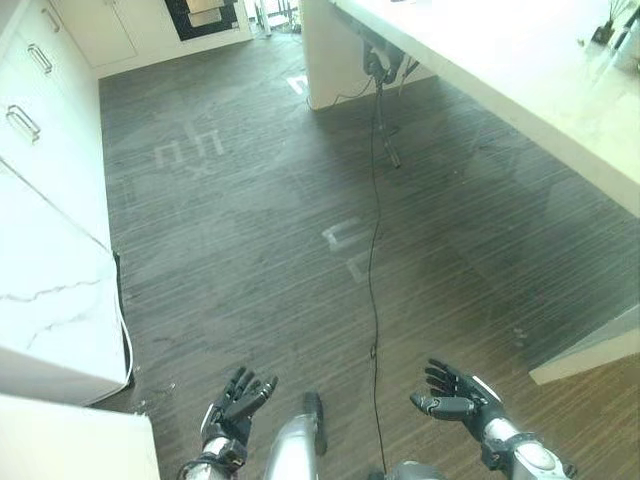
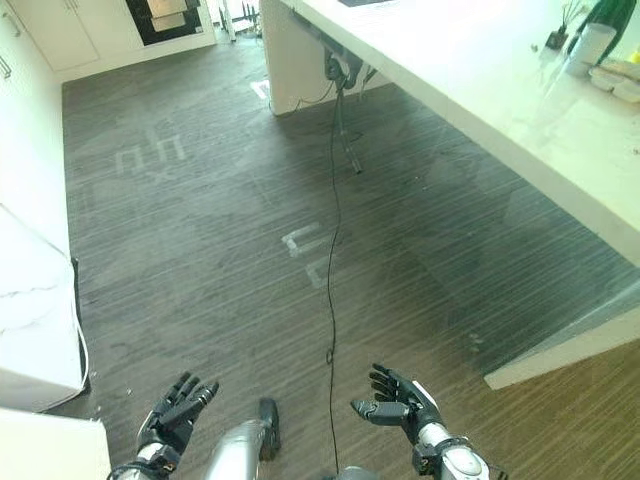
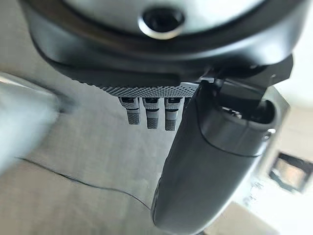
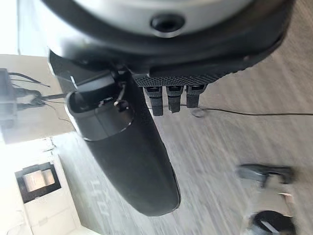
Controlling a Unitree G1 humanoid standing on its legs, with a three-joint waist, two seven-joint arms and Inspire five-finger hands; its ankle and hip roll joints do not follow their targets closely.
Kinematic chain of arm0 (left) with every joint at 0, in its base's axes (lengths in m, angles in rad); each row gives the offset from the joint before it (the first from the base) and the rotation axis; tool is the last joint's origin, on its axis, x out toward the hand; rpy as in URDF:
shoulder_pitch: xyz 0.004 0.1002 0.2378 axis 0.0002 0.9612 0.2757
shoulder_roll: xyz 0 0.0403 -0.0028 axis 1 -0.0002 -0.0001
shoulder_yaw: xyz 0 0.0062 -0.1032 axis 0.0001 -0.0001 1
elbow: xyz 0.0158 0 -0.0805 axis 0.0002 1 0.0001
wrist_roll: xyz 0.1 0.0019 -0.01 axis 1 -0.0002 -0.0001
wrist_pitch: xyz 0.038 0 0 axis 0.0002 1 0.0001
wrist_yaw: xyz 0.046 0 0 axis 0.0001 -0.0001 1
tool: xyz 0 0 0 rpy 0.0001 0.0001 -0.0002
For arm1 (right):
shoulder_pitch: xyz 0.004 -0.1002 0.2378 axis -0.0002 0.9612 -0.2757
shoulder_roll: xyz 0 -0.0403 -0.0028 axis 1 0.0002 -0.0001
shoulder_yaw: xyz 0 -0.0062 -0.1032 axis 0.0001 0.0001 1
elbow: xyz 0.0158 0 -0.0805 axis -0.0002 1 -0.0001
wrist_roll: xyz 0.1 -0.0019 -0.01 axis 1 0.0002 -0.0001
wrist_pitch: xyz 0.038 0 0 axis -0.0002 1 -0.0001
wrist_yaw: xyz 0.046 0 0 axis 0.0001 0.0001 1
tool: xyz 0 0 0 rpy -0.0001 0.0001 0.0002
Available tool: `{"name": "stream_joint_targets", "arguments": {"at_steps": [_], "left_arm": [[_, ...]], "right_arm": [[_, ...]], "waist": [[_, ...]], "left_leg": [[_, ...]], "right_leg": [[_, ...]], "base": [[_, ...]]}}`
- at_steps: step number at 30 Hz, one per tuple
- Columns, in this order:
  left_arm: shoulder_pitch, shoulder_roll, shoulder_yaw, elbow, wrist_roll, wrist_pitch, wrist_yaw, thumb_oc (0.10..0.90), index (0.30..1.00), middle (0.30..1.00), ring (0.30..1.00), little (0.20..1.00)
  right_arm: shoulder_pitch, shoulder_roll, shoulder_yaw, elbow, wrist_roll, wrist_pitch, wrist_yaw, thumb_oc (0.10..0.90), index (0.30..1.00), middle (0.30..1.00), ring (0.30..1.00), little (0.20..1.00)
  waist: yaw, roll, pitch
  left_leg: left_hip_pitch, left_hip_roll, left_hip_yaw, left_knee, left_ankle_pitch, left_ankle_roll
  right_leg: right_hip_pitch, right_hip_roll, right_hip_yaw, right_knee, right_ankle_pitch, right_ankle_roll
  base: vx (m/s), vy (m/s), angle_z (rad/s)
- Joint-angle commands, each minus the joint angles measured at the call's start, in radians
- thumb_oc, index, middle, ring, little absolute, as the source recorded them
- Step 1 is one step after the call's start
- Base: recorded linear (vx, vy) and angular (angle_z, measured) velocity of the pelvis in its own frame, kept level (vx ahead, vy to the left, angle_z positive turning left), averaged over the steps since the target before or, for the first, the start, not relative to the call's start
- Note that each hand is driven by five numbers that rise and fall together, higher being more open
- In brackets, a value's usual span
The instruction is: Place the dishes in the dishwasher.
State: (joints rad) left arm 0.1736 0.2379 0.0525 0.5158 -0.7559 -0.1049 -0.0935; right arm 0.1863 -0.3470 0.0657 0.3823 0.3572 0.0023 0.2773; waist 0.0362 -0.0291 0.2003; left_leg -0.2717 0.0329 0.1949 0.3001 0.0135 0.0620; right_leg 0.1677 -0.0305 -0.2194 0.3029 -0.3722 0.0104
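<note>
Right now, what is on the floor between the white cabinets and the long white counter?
Mostly bare dark wood floor between the cabinets and the counter, in the left eye view. Pale tape marks sit on it.

My counter (image 2: 520, 110) runs off the right edge. The small things (image 2: 585, 45) at its far corner are too small to tell, partly cropped.
</note>
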Motion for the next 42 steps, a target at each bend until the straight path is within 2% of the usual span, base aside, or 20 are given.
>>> {"name": "stream_joint_targets", "arguments": {"at_steps": [1,2,3,5,6,8,9,11,13,17,23,25,28,31,33,34,36,38,39,42], "left_arm": [[-0.057,0.086,-0.020,-0.113,0.091,-0.099,-0.004,0.800,0.900,0.900,0.900,0.900],[-0.066,0.094,-0.031,-0.133,0.114,-0.088,-0.004,0.800,0.900,0.900,0.900,0.900],[-0.073,0.096,-0.039,-0.140,0.124,-0.080,-0.003,0.800,0.900,0.900,0.900,0.900],[-0.076,0.098,-0.058,-0.163,0.133,-0.065,-0.002,0.800,0.900,0.900,0.900,0.900],[-0.074,0.101,-0.072,-0.186,0.138,-0.057,0.012,0.800,0.900,0.900,0.900,0.900],[-0.075,0.103,-0.086,-0.206,0.147,-0.047,0.020,0.800,0.900,0.900,0.900,0.900],[-0.080,0.109,-0.089,-0.223,0.145,-0.030,0.021,0.800,0.900,0.900,0.900,0.900],[-0.084,0.121,-0.086,-0.233,0.174,-0.021,0.018,0.800,0.900,0.900,0.900,0.900],[-0.069,0.125,-0.081,-0.246,0.177,-0.022,0.011,0.800,0.900,0.900,0.900,0.900],[-0.063,0.123,-0.092,-0.251,0.181,-0.040,0.013,0.800,0.900,0.900,0.900,0.900],[-0.027,0.123,-0.064,-0.270,0.171,-0.056,0.028,0.800,0.900,0.900,0.900,0.900],[-0.018,0.117,-0.049,-0.292,0.154,-0.051,0.027,0.800,0.900,0.900,0.900,0.900],[-0.013,0.107,-0.054,-0.309,0.149,-0.060,0.038,0.800,0.900,0.900,0.900,0.900],[-0.013,0.091,-0.073,-0.303,0.140,-0.082,0.033,0.800,0.900,0.900,0.900,0.900],[-0.017,0.091,-0.080,-0.307,0.161,-0.078,0.015,0.800,0.900,0.900,0.900,0.900],[-0.019,0.092,-0.082,-0.304,0.165,-0.076,0.007,0.800,0.900,0.900,0.900,0.900],[0.006,0.100,-0.076,-0.321,0.152,-0.068,-0.012,0.800,0.900,0.900,0.900,0.900],[0.023,0.100,-0.076,-0.333,0.144,-0.075,-0.007,0.800,0.900,0.900,0.900,0.900],[0.031,0.099,-0.074,-0.339,0.135,-0.077,-0.008,0.800,0.900,0.900,0.900,0.900],[0.058,0.088,-0.075,-0.339,0.142,-0.114,-0.036,0.800,0.900,0.900,0.900,0.900]], "right_arm": [[-0.047,0.041,0.013,-0.115,0.056,-0.092,-0.009,0.800,0.900,0.900,0.900,0.900],[-0.049,0.052,0.017,-0.140,0.057,-0.087,-0.024,0.800,0.900,0.900,0.900,0.900],[-0.050,0.060,0.022,-0.150,0.058,-0.087,-0.037,0.800,0.900,0.900,0.900,0.900],[-0.042,0.071,0.035,-0.170,0.062,-0.097,-0.055,0.800,0.900,0.900,0.900,0.900],[-0.047,0.071,0.050,-0.172,0.067,-0.103,-0.060,0.800,0.900,0.900,0.900,0.900],[-0.055,0.070,0.061,-0.176,0.077,-0.098,-0.065,0.800,0.900,0.900,0.900,0.900],[-0.052,0.062,0.063,-0.195,0.090,-0.089,-0.070,0.800,0.900,0.900,0.900,0.900],[-0.031,0.054,0.050,-0.210,0.097,-0.094,-0.053,0.800,0.900,0.900,0.900,0.900],[0.003,0.038,0.022,-0.208,0.122,-0.121,-0.023,0.800,0.900,0.900,0.900,0.900],[0.013,0.031,0.000,-0.203,0.141,-0.143,-0.004,0.800,0.900,0.900,0.900,0.900],[-0.039,0.021,0.036,-0.223,0.144,-0.106,-0.033,0.800,0.900,0.900,0.900,0.900],[-0.043,0.003,0.028,-0.250,0.147,-0.098,-0.020,0.800,0.900,0.900,0.900,0.900],[-0.043,-0.017,0.019,-0.267,0.129,-0.101,-0.003,0.800,0.900,0.900,0.900,0.900],[-0.045,-0.047,0.019,-0.270,0.116,-0.111,0.016,0.800,0.900,0.900,0.900,0.900],[-0.043,-0.053,0.013,-0.268,0.107,-0.120,0.014,0.800,0.900,0.900,0.900,0.900],[-0.046,-0.057,0.013,-0.272,0.107,-0.119,0.005,0.800,0.900,0.900,0.900,0.900],[-0.045,-0.063,0.011,-0.296,0.100,-0.099,0.010,0.800,0.900,0.900,0.900,0.900],[-0.027,-0.064,0.008,-0.310,0.082,-0.095,0.032,0.800,0.900,0.900,0.900,0.900],[-0.016,-0.065,0.004,-0.319,0.073,-0.095,0.044,0.800,0.900,0.900,0.900,0.900],[0.009,-0.075,0.006,-0.335,0.059,-0.115,0.062,0.800,0.900,0.900,0.900,0.900]], "waist": [[0.004,0.026,-0.103],[-0.003,0.035,-0.111],[-0.002,0.041,-0.112],[-0.006,0.067,-0.107],[-0.010,0.069,-0.097],[-0.017,0.071,-0.093],[-0.028,0.072,-0.089],[-0.049,0.060,-0.073],[-0.078,0.030,-0.055],[-0.110,0.011,-0.057],[-0.078,-0.003,-0.097],[-0.078,0.001,-0.121],[-0.068,-0.010,-0.123],[-0.061,-0.025,-0.102],[-0.055,-0.036,-0.085],[-0.052,-0.037,-0.076],[-0.043,-0.028,-0.070],[-0.049,0.024,-0.081],[-0.048,0.034,-0.085],[-0.035,0.053,-0.087]], "left_leg": [[0.017,0.022,-0.066,0.000,-0.130,-0.076],[0.040,-0.004,-0.098,0.000,-0.150,-0.055],[0.056,-0.020,-0.111,0.000,-0.162,-0.043],[0.096,-0.039,-0.132,0.000,-0.189,-0.021],[0.124,-0.048,-0.125,0.000,-0.202,-0.014],[0.138,-0.045,-0.117,0.000,-0.201,-0.017],[0.145,-0.039,-0.116,0.000,-0.198,-0.024],[0.179,-0.043,-0.112,0.000,-0.216,-0.029],[0.231,-0.067,-0.126,0.000,-0.260,-0.034],[0.273,-0.112,-0.167,0.000,-0.316,-0.024],[0.342,-0.097,-0.145,0.000,-0.347,-0.039],[0.400,-0.070,-0.131,0.000,-0.283,-0.075],[0.437,-0.047,-0.089,0.035,-0.056,-0.132],[0.244,-0.021,-0.066,0.467,0.043,-0.166],[0.118,0.017,-0.061,0.574,0.037,-0.147],[0.089,0.026,-0.057,0.558,0.021,-0.136],[0.148,0.029,0.007,0.027,0.018,-0.128],[0.048,0.082,-0.043,0.000,-0.057,-0.151],[0.021,0.095,-0.055,0.000,-0.066,-0.160],[-0.051,0.128,-0.087,0.000,-0.035,-0.185]], "right_leg": [[0.015,-0.055,-0.005,-0.003,0.209,0.131],[-0.003,-0.060,-0.003,0.082,0.329,0.160],[-0.045,-0.078,-0.004,0.206,0.378,0.165],[-0.187,-0.120,0.001,0.517,0.424,0.151],[-0.253,-0.136,-0.002,0.557,0.406,0.134],[-0.292,-0.112,-0.031,0.497,0.366,0.118],[-0.313,-0.070,-0.067,0.372,0.347,0.109],[-0.329,-0.061,-0.109,0.179,0.380,0.113],[-0.382,-0.085,-0.064,-0.003,0.403,0.131],[-0.558,-0.143,0.056,-0.003,0.408,0.163],[-0.459,-0.132,0.003,-0.003,0.378,0.150],[-0.422,-0.099,0.004,-0.003,0.336,0.105],[-0.368,-0.087,0.008,-0.003,0.277,0.060],[-0.305,-0.078,0.012,-0.003,0.231,0.007],[-0.267,-0.074,0.004,-0.003,0.212,-0.010],[-0.255,-0.070,0.005,-0.003,0.208,-0.010],[-0.230,-0.046,0.054,-0.003,0.167,0.025],[-0.229,-0.003,0.059,-0.003,0.149,0.040],[-0.225,0.003,0.059,-0.003,0.141,0.043],[-0.181,0.028,0.063,-0.003,0.097,0.035]], "base": [[0.44,0.342,0.21],[0.34,0.313,0.38],[0.31,0.328,0.38],[0.23,0.298,0.25],[0.20,0.222,0.11],[0.19,0.049,-0.01],[0.24,-0.064,0.06],[0.25,-0.120,0.23],[0.32,-0.222,0.32],[0.30,-0.209,0.75],[0.39,-0.251,-0.40],[0.64,-0.337,-0.10],[0.39,-0.232,-0.29],[0.28,-0.234,-0.24],[0.22,-0.175,-0.34],[0.41,-0.079,-0.34],[0.58,0.153,-0.33],[0.35,0.247,-0.40],[0.29,0.181,-0.20],[0.30,0.143,-0.21]]}}
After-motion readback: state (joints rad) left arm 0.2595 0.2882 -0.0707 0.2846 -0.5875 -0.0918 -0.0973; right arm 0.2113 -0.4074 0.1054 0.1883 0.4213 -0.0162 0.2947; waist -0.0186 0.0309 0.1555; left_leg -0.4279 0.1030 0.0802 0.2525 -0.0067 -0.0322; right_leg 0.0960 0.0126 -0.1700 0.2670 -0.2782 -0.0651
